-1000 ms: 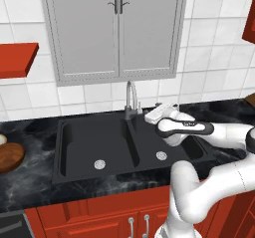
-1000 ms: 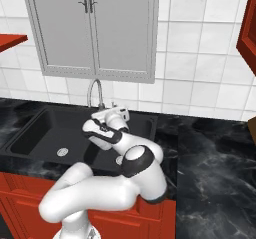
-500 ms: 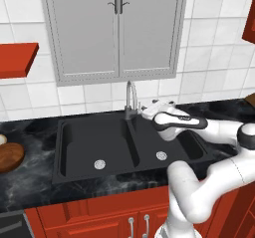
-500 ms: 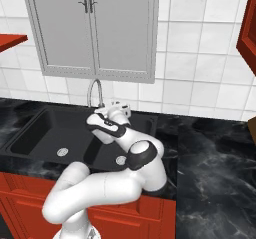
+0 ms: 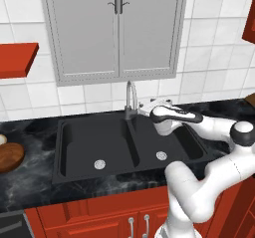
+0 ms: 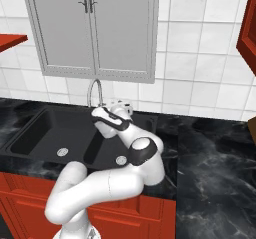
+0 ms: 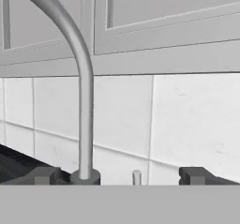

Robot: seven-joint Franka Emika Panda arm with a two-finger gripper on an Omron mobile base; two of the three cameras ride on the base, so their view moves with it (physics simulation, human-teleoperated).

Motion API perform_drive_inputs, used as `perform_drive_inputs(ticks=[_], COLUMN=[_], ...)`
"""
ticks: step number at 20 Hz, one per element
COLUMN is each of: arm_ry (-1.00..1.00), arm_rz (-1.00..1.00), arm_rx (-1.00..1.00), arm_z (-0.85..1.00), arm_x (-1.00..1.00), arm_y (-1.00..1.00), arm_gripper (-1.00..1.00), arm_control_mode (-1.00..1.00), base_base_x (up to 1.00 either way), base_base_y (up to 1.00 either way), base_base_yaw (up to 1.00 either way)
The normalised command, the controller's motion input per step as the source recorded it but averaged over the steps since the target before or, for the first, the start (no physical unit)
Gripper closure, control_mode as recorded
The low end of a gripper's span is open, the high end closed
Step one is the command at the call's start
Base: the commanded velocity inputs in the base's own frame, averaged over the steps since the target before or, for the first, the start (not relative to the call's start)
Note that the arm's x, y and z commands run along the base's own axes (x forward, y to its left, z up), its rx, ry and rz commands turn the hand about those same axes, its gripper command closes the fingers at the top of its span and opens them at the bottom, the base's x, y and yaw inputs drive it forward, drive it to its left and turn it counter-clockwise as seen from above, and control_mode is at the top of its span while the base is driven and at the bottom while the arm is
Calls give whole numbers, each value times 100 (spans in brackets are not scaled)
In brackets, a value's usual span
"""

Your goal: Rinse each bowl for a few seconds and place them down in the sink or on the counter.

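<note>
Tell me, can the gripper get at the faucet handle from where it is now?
Probably yes. The gripper is open and faces the faucet base, with the small handle between its fingertips and nothing between them.

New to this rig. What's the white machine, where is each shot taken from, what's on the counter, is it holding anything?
It is a white robot arm on a drivable base in a rendered kitchen. Two cameras sit behind it, left and right; the third rides on the hand. Its gripper is open and empty, reaching toward the silver faucet and the small lever beside it. Below lies the black double sink. On the counter, far left, sits a reddish-brown bowl with a pale object behind it at the edge.
</note>
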Motion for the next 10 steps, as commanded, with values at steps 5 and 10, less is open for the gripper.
perform_drive_inputs(ticks=[5,10], arm_ry=[6,5], arm_rz=[0,0], arm_rx=[3,3], arm_z=[-15,-27], arm_x=[38,29], arm_y=[-1,0], arm_gripper=[-100,-100], arm_control_mode=[-100,-100], base_base_x=[0,0], base_base_y=[0,0], base_base_yaw=[0,0])
